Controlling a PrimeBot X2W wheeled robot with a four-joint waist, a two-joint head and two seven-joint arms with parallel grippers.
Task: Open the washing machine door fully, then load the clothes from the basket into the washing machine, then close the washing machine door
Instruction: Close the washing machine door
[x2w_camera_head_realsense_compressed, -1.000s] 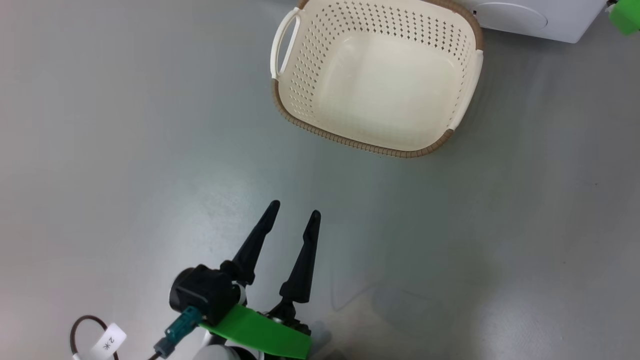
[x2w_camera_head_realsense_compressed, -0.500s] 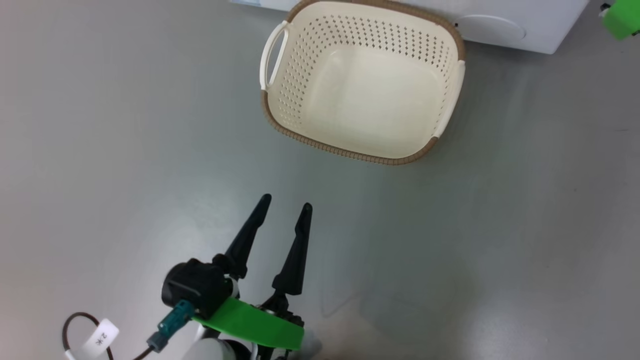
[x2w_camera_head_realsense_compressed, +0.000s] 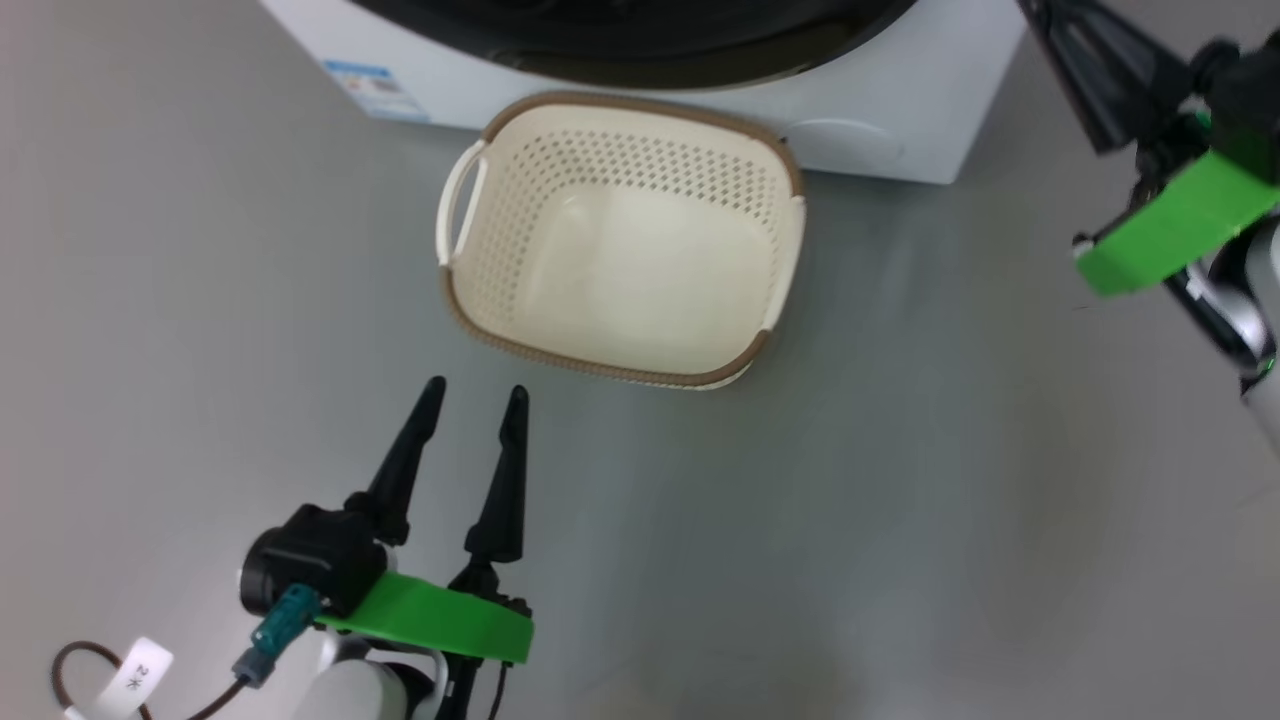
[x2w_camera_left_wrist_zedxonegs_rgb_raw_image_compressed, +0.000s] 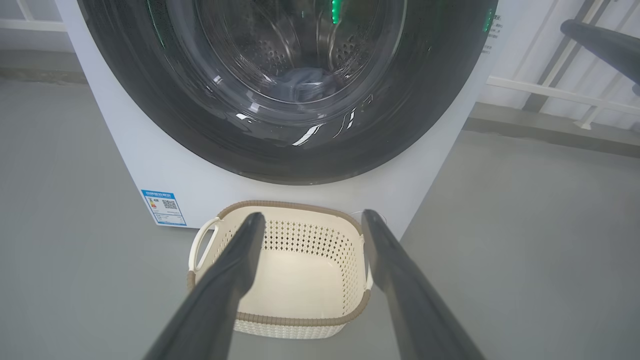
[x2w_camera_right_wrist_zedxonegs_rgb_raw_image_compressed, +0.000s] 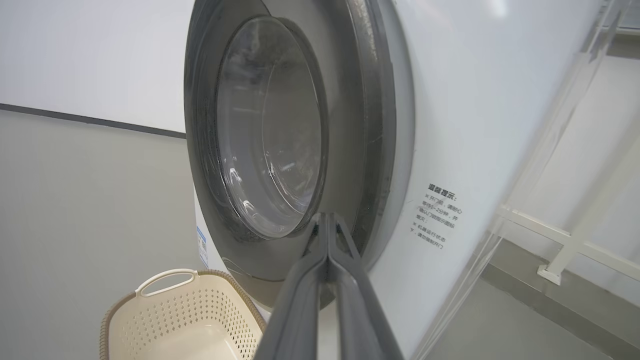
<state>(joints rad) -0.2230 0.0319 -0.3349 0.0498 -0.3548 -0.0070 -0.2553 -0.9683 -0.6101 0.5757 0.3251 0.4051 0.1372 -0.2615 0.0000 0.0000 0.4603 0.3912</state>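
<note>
Shifting since a second ago, the head camera is now taking in the lower front of the big white front-loading washing machine (x2w_camera_head_realsense_compressed: 900, 110), which was barely showing at the top edge, and far more of the right gripper (x2w_camera_head_realsense_compressed: 1060, 30), of which only a green corner was peeking in. The small cream-white perforated plastic basket (x2w_camera_head_realsense_compressed: 640, 100), with its brown woven-look rim and two side handles, is sitting empty on the smooth grey floor (x2w_camera_head_realsense_compressed: 900, 500). It is just in front of the machine and below its door, between the machine and the left gripper (x2w_camera_head_realsense_compressed: 476, 388). That gripper is hovering over the floor near the basket's near rim with its two long dark fingers spread apart and nothing between them. The large round door (x2w_camera_left_wrist_zedxonegs_rgb_raw_image_compressed: 200, 135), with a glossy black rim around a bulging clear glass centre, is lying against the machine's front and appears shut. Behind the glass, a pale blue-grey bundle of clothes (x2w_camera_left_wrist_zedxonegs_rgb_raw_image_compressed: 305, 87) is resting low in the perforated steel drum. The right gripper is pressing its fingers together on nothing, with its tips pointing at the door rim's outer edge; whether they are touching it cannot be told. A small blue label sticker (x2w_camera_head_realsense_compressed: 375, 88) is sitting on the machine's lower left front, and a round white cover (x2w_camera_head_realsense_compressed: 840, 140) at its lower right. Printed text (x2w_camera_right_wrist_zedxonegs_rgb_raw_image_compressed: 440, 217) is running down the machine's front panel, and a white railing (x2w_camera_right_wrist_zedxonegs_rgb_raw_image_compressed: 565, 240) is standing beyond it. Flat green brackets (x2w_camera_head_realsense_compressed: 430, 620) are sitting across both wrists.
</note>
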